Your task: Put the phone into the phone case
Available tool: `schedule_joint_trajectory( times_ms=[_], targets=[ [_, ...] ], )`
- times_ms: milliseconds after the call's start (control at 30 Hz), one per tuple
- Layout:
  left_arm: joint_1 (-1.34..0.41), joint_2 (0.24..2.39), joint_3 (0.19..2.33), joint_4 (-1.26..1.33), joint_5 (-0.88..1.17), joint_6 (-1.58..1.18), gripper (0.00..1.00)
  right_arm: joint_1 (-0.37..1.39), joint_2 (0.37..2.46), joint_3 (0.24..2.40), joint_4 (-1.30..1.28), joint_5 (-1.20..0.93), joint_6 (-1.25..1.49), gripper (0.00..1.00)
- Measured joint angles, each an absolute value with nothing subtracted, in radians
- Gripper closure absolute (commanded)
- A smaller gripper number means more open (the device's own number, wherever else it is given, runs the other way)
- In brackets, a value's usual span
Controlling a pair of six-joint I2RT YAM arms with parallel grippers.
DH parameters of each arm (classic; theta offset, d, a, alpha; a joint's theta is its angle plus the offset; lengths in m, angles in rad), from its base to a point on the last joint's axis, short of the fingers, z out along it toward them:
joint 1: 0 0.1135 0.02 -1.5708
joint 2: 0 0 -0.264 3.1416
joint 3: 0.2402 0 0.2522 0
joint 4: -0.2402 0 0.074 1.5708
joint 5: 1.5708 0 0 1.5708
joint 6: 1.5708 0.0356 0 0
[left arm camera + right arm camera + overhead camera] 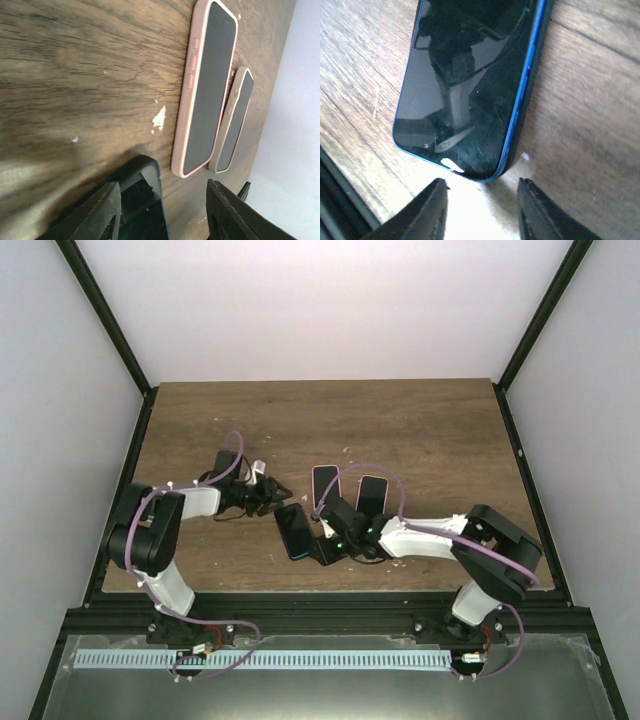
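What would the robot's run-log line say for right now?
blue-edged phone: on table | left end effector: open, at one end | right end effector: open, at other end

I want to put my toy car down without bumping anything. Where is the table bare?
The wide far strip of table behind the pink case and beige case is bare, and so is the far right corner. The middle is crowded: the blue phone lies between the left gripper and right gripper.
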State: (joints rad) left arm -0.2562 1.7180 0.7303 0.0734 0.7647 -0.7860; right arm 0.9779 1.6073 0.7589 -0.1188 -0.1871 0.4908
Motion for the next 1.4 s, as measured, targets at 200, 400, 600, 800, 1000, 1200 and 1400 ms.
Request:
schedule_joint_trajectory(
  times_ms=[200,400,600,800,1000,1200,1400],
  targets=[
    [-0.257,1.577,0.797,-0.128,0.689,-0.705,0.45,0.952,1.559,0.729,-0.094,-0.244,0.556,0.48],
    [-0.255,1.47,0.755,-0.214,0.646,-0.646,0.48,0.873,1.571,0.728,-0.014,-0.315,0.606,0.41],
    [-0.254,1.441,0.607,-0.216,0.665,-0.652,0.53,0.835,1.663,0.759,0.039,-0.348,0.635,0.36],
    [-0.255,1.461,0.539,-0.163,0.715,-0.671,0.56,0.834,1.731,0.795,0.112,-0.382,0.677,0.34],
    [-0.277,1.467,0.481,-0.084,0.748,-0.705,0.61,0.832,1.769,0.799,0.192,-0.442,0.731,0.34],
    [-0.295,1.491,0.436,0.018,0.788,-0.751,0.75,0.812,1.789,0.798,0.241,-0.511,0.792,0.34],
    [-0.296,1.492,0.41,0.052,0.792,-0.762,0.78,0.791,1.789,0.77,0.308,-0.569,0.856,0.34]
  ],
)
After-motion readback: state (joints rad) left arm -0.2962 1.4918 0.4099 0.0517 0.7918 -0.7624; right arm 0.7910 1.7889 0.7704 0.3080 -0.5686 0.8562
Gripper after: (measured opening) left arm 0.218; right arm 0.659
